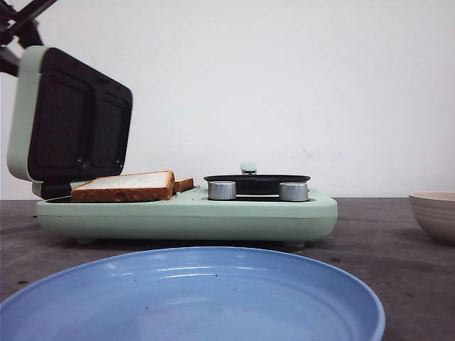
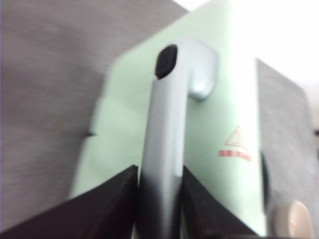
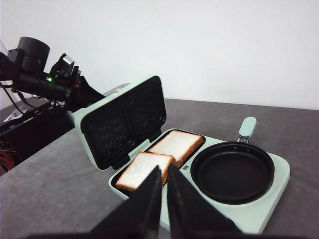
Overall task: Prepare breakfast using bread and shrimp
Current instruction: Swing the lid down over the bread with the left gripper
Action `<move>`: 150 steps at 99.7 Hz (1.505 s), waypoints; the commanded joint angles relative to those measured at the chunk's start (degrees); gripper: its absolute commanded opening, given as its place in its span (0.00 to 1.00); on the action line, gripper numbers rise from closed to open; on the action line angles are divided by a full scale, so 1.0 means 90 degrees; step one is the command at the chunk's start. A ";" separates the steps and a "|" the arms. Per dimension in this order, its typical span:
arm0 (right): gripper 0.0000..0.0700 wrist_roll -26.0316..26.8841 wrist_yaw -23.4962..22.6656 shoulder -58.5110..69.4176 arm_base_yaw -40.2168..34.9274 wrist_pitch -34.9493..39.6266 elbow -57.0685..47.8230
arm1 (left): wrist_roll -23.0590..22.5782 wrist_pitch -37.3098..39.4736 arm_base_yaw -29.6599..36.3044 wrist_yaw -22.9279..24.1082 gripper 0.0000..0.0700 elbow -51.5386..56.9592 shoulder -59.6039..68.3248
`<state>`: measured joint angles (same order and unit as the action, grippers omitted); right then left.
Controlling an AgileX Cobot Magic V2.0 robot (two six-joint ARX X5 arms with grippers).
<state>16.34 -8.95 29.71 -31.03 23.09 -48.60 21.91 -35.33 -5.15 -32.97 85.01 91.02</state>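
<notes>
Two slices of bread lie side by side on the left cooking plate of a mint-green sandwich maker; they also show in the right wrist view. Its dark-lined lid stands open and upright. My left gripper is shut on the lid's silver handle, behind the lid. My right gripper is shut and empty, hovering above and in front of the appliance. No shrimp is in view.
A round black pan sits in the appliance's right half, behind two silver knobs. A blue plate lies in the foreground. A beige bowl stands at the right edge, its contents hidden.
</notes>
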 commanded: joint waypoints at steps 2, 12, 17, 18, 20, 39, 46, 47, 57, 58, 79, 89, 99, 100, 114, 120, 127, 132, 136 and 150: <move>0.01 0.0073 -0.0005 0.0012 -0.0039 -0.0085 -0.0046 | 0.0197 0.0158 0.0211 -0.0187 0.00 0.0095 0.0141; 0.01 0.0073 -0.0005 0.0012 -0.0039 -0.0085 -0.0046 | 0.0194 0.0253 0.0386 -0.0143 0.00 0.0095 0.0141; 0.01 0.0073 -0.0005 0.0012 -0.0039 -0.0085 -0.0046 | 0.0194 0.0318 0.0461 -0.0143 0.00 0.0095 0.0141; 0.01 0.0073 -0.0005 0.0012 -0.0039 -0.0085 -0.0046 | 0.0194 0.0333 0.0476 -0.0143 0.00 0.0095 0.0141; 0.01 0.0073 -0.0005 0.0012 -0.0039 -0.0085 -0.0046 | 0.0197 0.0364 0.0508 -0.0143 0.00 0.0095 0.0141; 0.01 0.0073 0.0000 0.0012 -0.0039 -0.0087 -0.0046 | 0.0192 0.0510 0.0913 0.0012 0.00 0.0095 0.0141; 0.01 0.0073 0.0000 0.0012 -0.0039 -0.0090 -0.0046 | 0.0163 0.0515 0.1105 0.0233 0.00 0.0095 0.0141; 0.01 0.0073 0.0000 0.0012 -0.0039 -0.0090 -0.0046 | 0.0155 0.0520 0.1132 0.0262 0.00 0.0095 0.0141; 0.01 0.0073 0.0000 0.0012 -0.0039 -0.0090 -0.0046 | 0.0119 0.0580 0.1406 0.0580 0.00 0.0095 0.0141; 0.01 0.0073 0.0000 0.0012 -0.0039 -0.0090 -0.0046 | 0.0117 0.0590 0.1433 0.0607 0.00 0.0095 0.0141; 0.01 0.0097 -0.0005 0.0012 -0.0039 -0.0085 -0.0046 | -0.0068 0.0816 0.2016 0.1557 0.00 0.0095 0.0143; 0.01 0.0131 -0.0005 0.0012 -0.0039 -0.0085 -0.0046 | -0.0187 0.0879 0.2312 0.2025 0.00 0.0095 0.0185; 0.01 0.0138 -0.0005 0.0012 -0.0039 -0.0085 -0.0046 | -0.0199 0.0903 0.2557 0.2166 0.00 0.0095 0.0308; 0.01 0.0138 -0.0007 0.0012 -0.0039 -0.0085 -0.0046 | -0.0199 0.0903 0.2577 0.2166 0.00 0.0095 0.0323; 0.01 0.0141 -0.0012 0.0010 -0.0039 -0.0083 -0.0046 | -0.0194 0.0879 0.2817 0.2166 0.00 0.0095 0.0590; 0.01 0.0141 -0.0015 0.0010 -0.0039 -0.0083 -0.0046 | -0.0194 0.0874 0.2909 0.2164 0.00 0.0095 0.0726; 0.01 0.0141 -0.0027 0.0010 -0.0039 -0.0083 -0.0046 | -0.0194 0.0857 0.3002 0.2166 0.00 0.0095 0.0882; 0.01 0.0141 -0.0029 0.0010 -0.0039 -0.0083 -0.0046 | -0.0199 0.0838 0.3053 0.2174 0.00 0.0095 0.0986; 0.01 0.0141 -0.0029 0.0010 -0.0039 -0.0080 -0.0046 | -0.0199 0.0840 0.3094 0.2188 0.00 0.0095 0.1081; 0.01 0.0148 -0.0034 0.0010 -0.0039 -0.0080 -0.0046 | -0.0216 0.0784 0.3140 0.2186 0.00 0.0095 0.1304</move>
<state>16.97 -9.04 29.69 -31.03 23.07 -48.60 25.21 -30.26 23.09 -12.21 84.47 100.88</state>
